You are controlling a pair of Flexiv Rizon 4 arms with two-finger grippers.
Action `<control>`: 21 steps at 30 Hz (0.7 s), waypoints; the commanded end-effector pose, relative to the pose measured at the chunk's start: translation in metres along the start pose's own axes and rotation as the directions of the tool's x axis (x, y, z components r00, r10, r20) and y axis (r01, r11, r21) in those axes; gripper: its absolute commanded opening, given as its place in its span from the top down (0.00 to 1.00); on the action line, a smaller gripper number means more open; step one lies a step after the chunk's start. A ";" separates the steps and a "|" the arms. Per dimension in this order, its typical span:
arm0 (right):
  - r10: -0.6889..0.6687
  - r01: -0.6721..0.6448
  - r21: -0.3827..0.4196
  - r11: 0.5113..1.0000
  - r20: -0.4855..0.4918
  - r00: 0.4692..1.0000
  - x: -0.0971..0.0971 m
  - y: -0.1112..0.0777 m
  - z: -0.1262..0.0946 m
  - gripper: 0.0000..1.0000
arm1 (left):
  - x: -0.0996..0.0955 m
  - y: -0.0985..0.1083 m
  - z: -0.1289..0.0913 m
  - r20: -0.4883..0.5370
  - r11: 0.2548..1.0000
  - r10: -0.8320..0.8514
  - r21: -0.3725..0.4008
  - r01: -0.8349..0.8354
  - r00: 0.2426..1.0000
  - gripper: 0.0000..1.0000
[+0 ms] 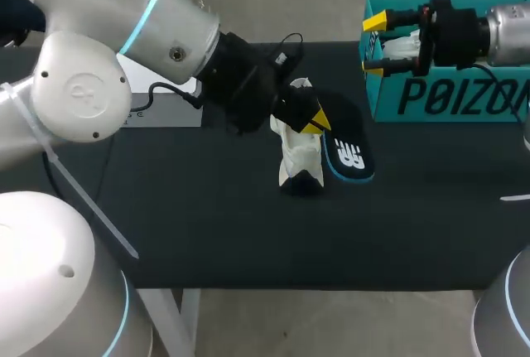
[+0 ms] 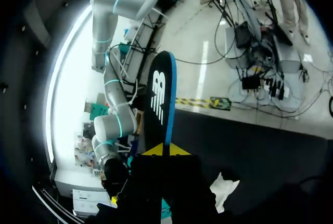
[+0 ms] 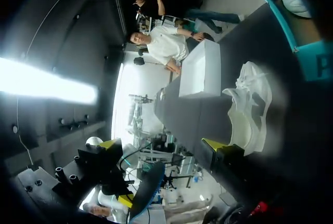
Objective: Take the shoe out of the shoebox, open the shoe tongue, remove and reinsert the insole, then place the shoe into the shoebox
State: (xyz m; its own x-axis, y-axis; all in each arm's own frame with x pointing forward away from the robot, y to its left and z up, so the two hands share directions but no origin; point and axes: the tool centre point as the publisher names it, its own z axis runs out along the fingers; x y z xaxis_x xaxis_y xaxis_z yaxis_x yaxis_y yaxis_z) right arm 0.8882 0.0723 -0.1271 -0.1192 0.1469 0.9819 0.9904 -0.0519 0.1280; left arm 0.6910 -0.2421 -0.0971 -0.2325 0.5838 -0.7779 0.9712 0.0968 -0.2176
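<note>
My left gripper (image 1: 310, 118) is shut on the front part of a black insole (image 1: 349, 156) with a blue rim, whose other end is held up clear of the dark table. In the left wrist view the insole (image 2: 160, 96) sticks straight out from between the yellow tips (image 2: 166, 150). The white shoe (image 1: 300, 156) stands on the table right beside the insole, under the left gripper; it also shows as the shoe (image 3: 251, 110) ahead of my right gripper. My right gripper (image 1: 374, 44) hangs open and empty over the near left corner of the teal shoebox (image 1: 451, 98).
A white flat box (image 1: 161, 108) with a black cable lies at the table's back left, partly behind my left arm. The white box (image 3: 204, 69) stands beyond the shoe in the right wrist view. The teal shoebox holds another white shoe (image 1: 403, 45).
</note>
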 end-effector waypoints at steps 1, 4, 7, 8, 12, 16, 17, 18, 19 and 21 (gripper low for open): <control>0.001 -0.001 -0.001 1.000 0.001 1.000 0.000 0.000 0.001 0.00 | 0.003 0.013 0.002 0.082 0.999 0.045 0.002 -0.045 0.996 1.00; 0.001 -0.001 -0.001 1.000 0.001 1.000 0.000 0.000 0.001 0.00 | -0.006 0.019 -0.001 0.106 0.994 0.109 -0.016 -0.108 0.988 1.00; 0.001 -0.001 -0.001 1.000 0.001 1.000 0.000 0.000 0.001 0.00 | -0.008 0.031 -0.002 0.075 0.988 0.155 -0.037 -0.153 0.985 1.00; 0.004 -0.004 0.011 1.000 -0.009 1.000 0.000 -0.002 0.002 0.00 | -0.008 0.035 -0.002 0.063 0.983 0.181 -0.044 -0.178 0.982 1.00; 0.008 -0.007 0.039 0.999 -0.021 1.000 0.006 -0.011 0.007 0.00 | -0.004 0.054 0.000 0.007 0.975 0.219 -0.036 -0.219 0.976 1.00; 0.003 0.000 0.057 0.998 -0.040 0.999 0.010 -0.019 0.011 0.00 | -0.007 0.069 0.002 0.008 0.965 0.257 -0.056 -0.256 0.966 1.00; 0.004 -0.001 0.059 0.998 -0.041 0.999 0.010 -0.021 0.013 0.00 | -0.008 0.072 0.003 0.013 0.963 0.265 -0.064 -0.263 0.964 1.00; 0.005 -0.002 0.060 0.998 -0.042 0.999 0.010 -0.023 0.014 0.00 | -0.009 0.075 0.004 0.014 0.962 0.268 -0.066 -0.266 0.963 1.00; 0.008 -0.006 0.061 0.998 -0.045 0.999 0.010 -0.025 0.015 0.00 | -0.010 0.077 0.006 0.006 0.960 0.273 -0.062 -0.272 0.962 1.00; 0.014 -0.010 0.062 0.998 -0.051 0.999 0.010 -0.030 0.018 0.00 | -0.010 0.082 0.008 -0.001 0.957 0.283 -0.059 -0.283 0.959 1.00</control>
State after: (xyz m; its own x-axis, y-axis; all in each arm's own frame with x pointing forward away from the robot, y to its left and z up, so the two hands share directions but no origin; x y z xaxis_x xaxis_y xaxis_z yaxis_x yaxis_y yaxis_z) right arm 0.8630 0.0890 -0.1213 -0.1099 0.0990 0.9890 0.9939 0.0166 0.1088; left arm 0.7608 -0.2346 -0.1102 0.0485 0.5781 -0.8145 0.9986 -0.0108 0.0517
